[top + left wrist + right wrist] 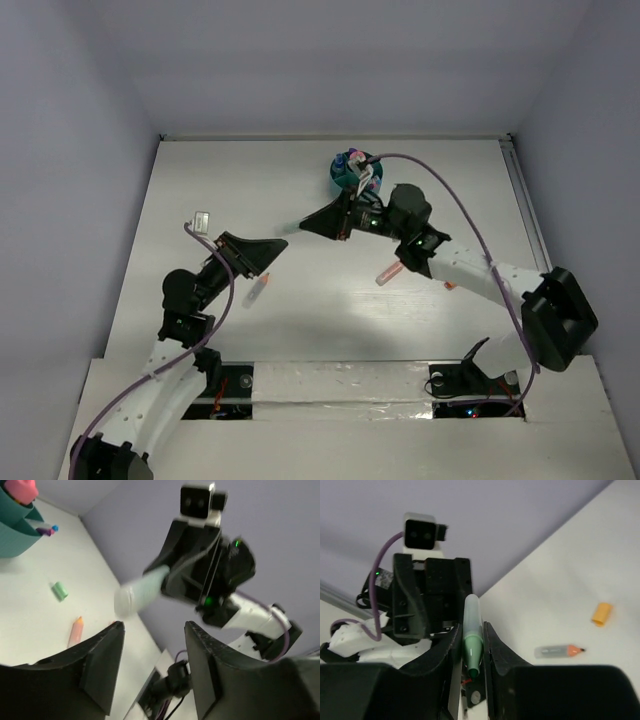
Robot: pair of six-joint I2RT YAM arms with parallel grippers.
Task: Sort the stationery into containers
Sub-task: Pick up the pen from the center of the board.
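My right gripper is shut on a green highlighter, whose pale clear barrel sticks out past the fingers. In the top view this gripper hangs over the middle of the table, tip to tip with my left gripper. The left gripper is open and holds nothing; the highlighter shows just beyond its fingers. The teal organiser stands at the back with several items in it, also at the left wrist view's upper left corner.
On the table lie an orange pen, another orange-tipped pen and a small orange cap. A green cap lies near the organiser. A small white camera sits on my left wrist. Walls enclose the table.
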